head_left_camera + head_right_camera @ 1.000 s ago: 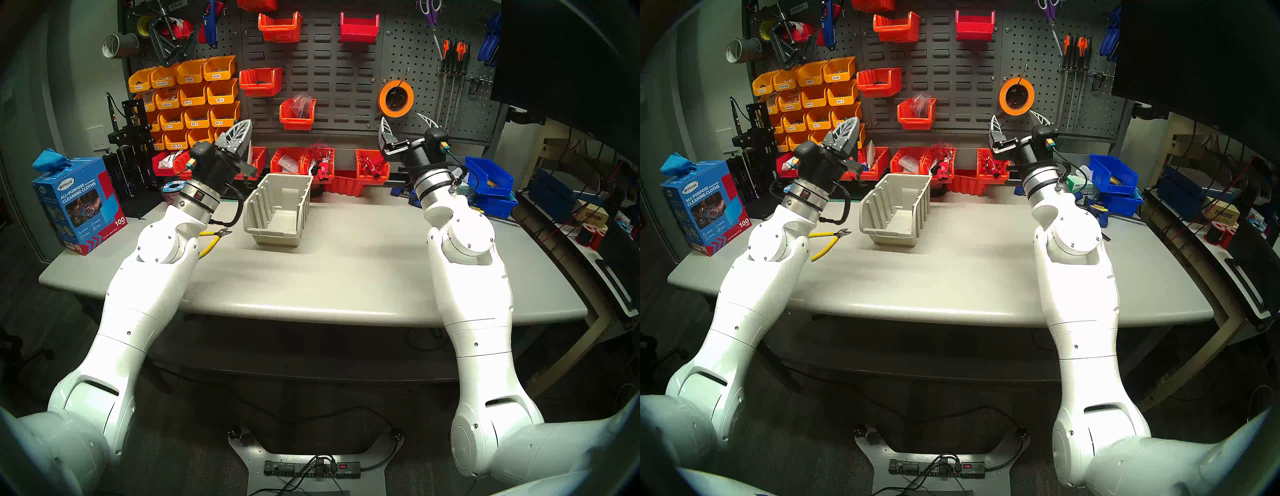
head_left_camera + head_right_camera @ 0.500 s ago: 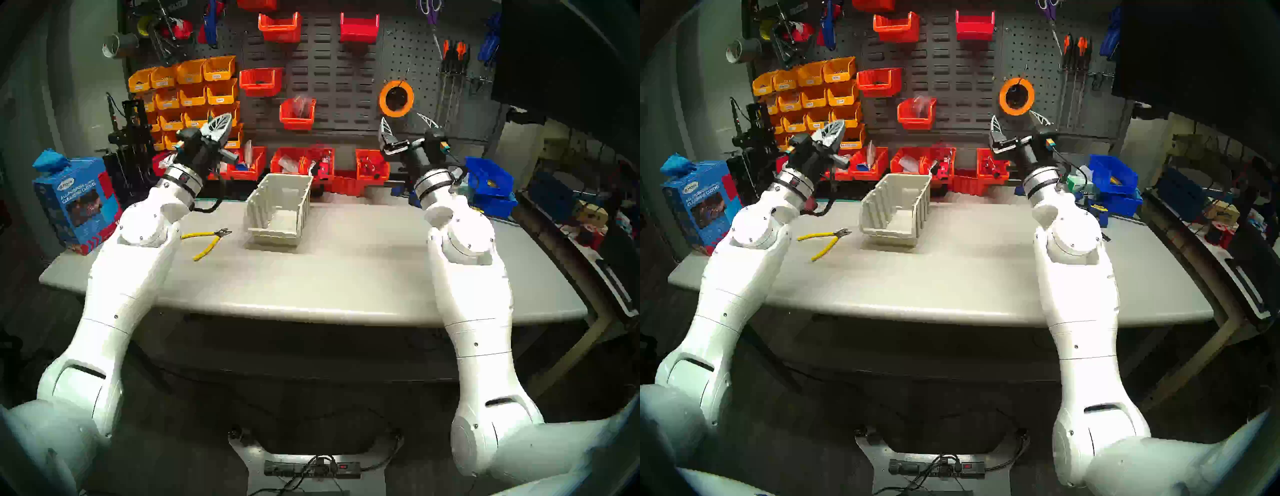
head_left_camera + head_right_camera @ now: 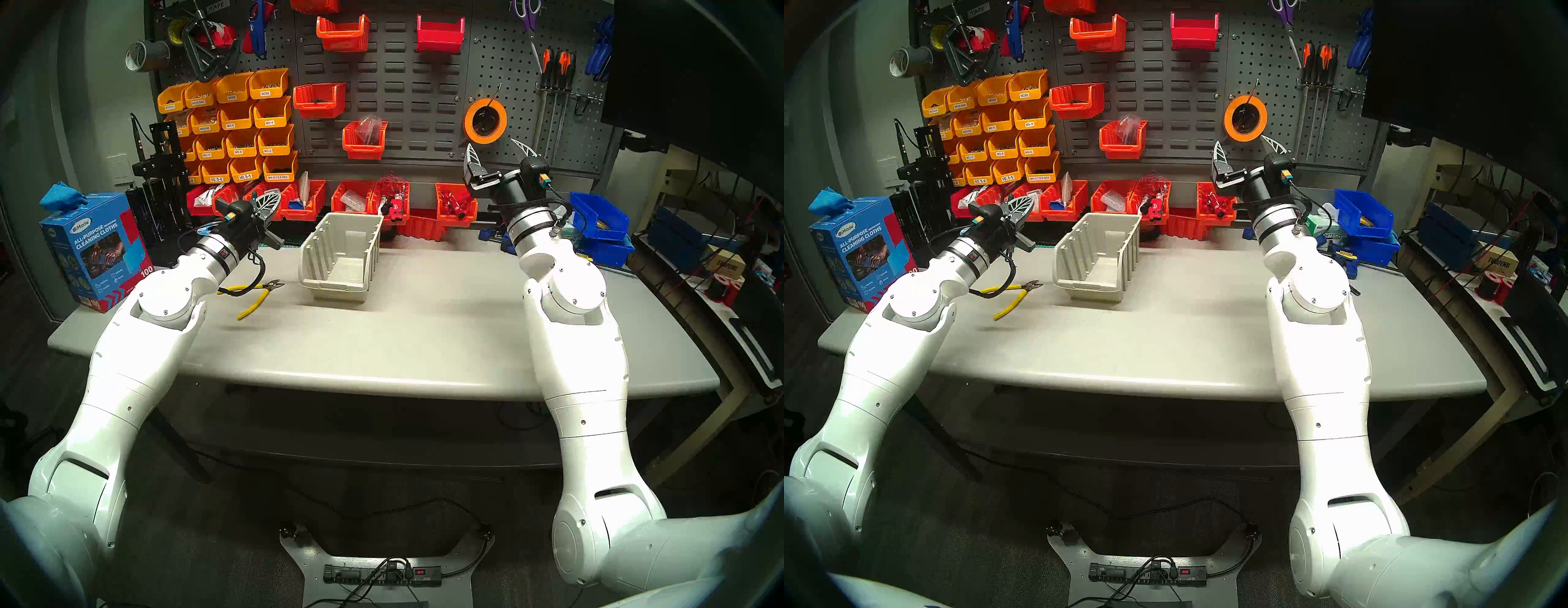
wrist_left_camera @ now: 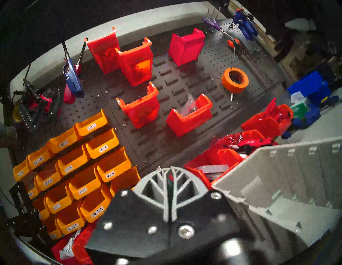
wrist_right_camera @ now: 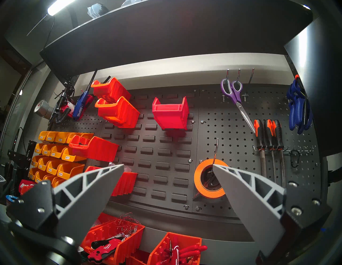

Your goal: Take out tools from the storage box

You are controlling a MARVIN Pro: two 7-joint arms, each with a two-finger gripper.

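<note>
Left gripper (image 4: 169,186) fingers clenched on nothing. Right gripper (image 5: 168,185) fingers released.

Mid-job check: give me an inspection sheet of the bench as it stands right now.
Surface: grey table, no spills seen.
Job's things: beige storage box open, nothing seen inside; yellow pliers lie on the table to its left, apart from it; nothing seen pinched in the left tool.
Clutter: cleaning-cloth box at left; red bins along the back; blue bins at right.
Grippers: left tool shut, raised beside the box; right tool open, empty, raised.
Cables: left wrist cable loops down by the yellow pliers; contact unclear.
Surroundings: pegboard with bins and hand tools.
</note>
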